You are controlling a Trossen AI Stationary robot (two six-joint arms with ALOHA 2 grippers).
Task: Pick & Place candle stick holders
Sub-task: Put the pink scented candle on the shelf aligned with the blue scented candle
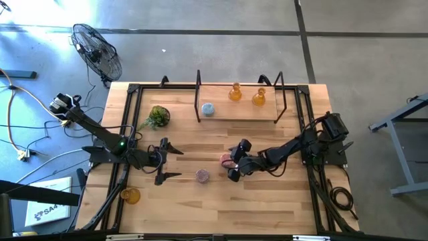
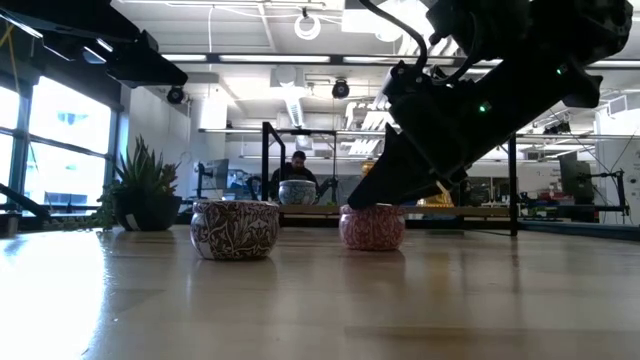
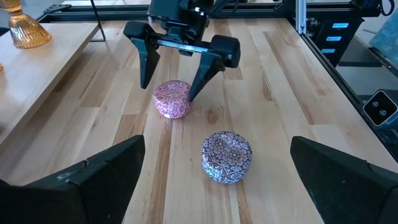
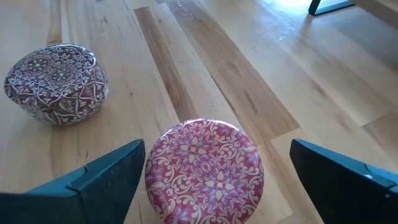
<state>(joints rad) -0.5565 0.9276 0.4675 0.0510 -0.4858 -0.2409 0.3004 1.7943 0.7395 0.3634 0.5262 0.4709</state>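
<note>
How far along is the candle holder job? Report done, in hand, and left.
Done: two amber holders and the pale blue holder stand on the raised shelf. In hand: the right gripper hangs open astride the pink holder, not yet gripping. Left: the lilac holder by the open left gripper, and the third amber holder near the table's front left corner.

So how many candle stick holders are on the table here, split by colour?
Amber: 3, two on the raised shelf, one at the table's near left corner.
Pale blue: 1, on the shelf.
Lilac: 1, mid-table.
Pink: 1, between the right gripper's open jaws.
Total: 6.
</note>
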